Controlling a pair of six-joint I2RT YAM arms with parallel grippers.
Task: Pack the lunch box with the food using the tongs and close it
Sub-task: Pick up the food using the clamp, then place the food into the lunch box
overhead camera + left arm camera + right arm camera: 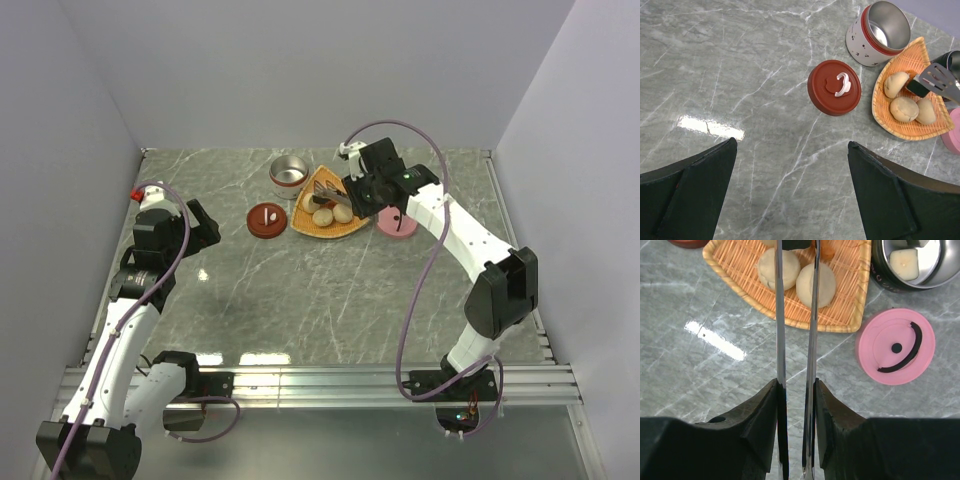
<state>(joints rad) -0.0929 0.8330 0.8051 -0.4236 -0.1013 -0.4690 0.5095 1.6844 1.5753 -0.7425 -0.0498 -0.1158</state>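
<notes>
Surface (330,290): one grey marbled slab under everything.
Left tool (791,150): one, jaws spread wide with nothing between them, hanging over bare surface well apart from the tray.
Right tool (796,390): one, fingers partly closed and clamped on both arms of the tongs.
Tray (735,260): one orange woven fan, ahead of the right tool and beneath the tong arms.
Lunch box (862,42): one round steel pot, white wall and red rim, lid off, ahead and to the left of the right tool, just beside the tray.
Lids: two; a red-brown one (827,97) ahead of the left tool, a pink one (880,360) right of the right tool.
Tongs (779,330): one pair, silver, reaching forward from the right tool over the tray.
Food: three pale lumps (904,108) on the tray; one dark piece (916,89) at the tong tips; one pale piece (904,262) inside a separate dark pot.
</notes>
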